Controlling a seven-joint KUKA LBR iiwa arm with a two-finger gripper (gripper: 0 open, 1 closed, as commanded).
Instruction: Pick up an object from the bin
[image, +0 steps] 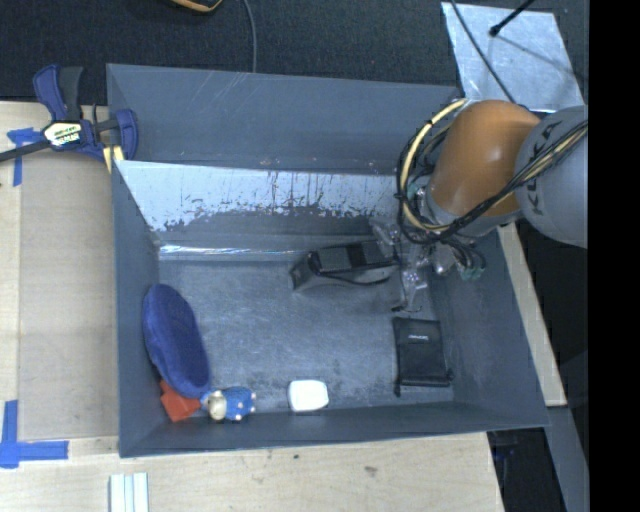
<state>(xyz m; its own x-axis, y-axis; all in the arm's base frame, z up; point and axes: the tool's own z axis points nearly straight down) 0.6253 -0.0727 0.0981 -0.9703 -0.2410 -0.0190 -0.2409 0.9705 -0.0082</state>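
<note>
My gripper (411, 284) hangs in the right half of the bin, under the arm's orange cover. It sits just right of a long black stapler-like thing (335, 266) lying near the back wall. It is also just above a flat black rectangular box (419, 353) that lies by the right wall. I see nothing held in it.
A dark blue oval pad (174, 338) lies along the left wall. A small red piece (179, 406) and a blue and yellow toy (230, 403) sit at its front end. A white block (308, 395) rests at the front wall. The arm comes in over the right rim.
</note>
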